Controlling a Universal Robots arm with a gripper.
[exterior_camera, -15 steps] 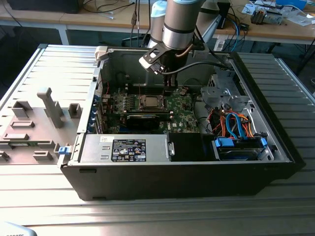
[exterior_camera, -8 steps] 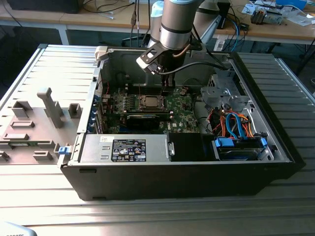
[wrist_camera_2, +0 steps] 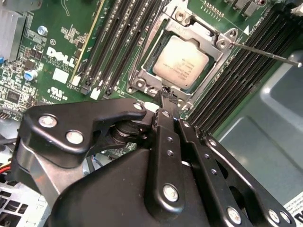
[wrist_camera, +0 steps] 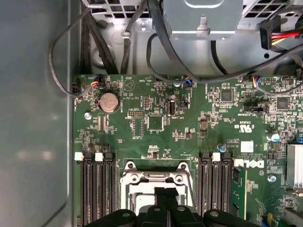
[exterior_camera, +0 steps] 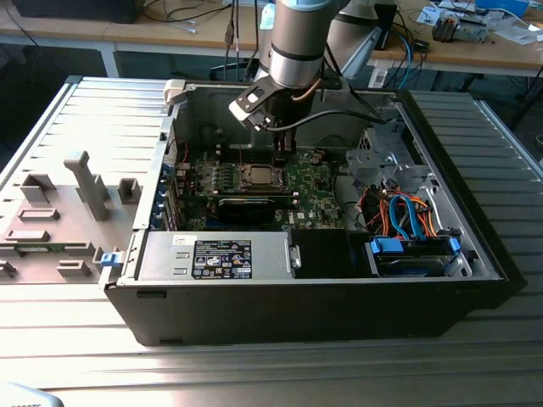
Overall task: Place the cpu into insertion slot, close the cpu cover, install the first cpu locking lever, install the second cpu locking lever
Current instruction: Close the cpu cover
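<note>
Ribbed desk (exterior_camera: 254,373) carries the computer case (exterior_camera: 339,314). Second wrist view, upper centre: chip (wrist_camera_2: 180,61) in socket (wrist_camera_2: 139,80), judged light, stiff, fragile; grip edges only. Claw (wrist_camera_2: 166,97) narrow, empty.

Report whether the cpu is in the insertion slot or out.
In: in the second wrist view the cpu lies flat inside the insertion slot, framed by the cpu cover.

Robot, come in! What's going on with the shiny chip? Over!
Black gripper shut, tips at the edge of the silvery-rimmed square socket. Flat silvery-grey square chip seated, thin metal frame cover down over it. One thin metal lever sticks out free.
</note>
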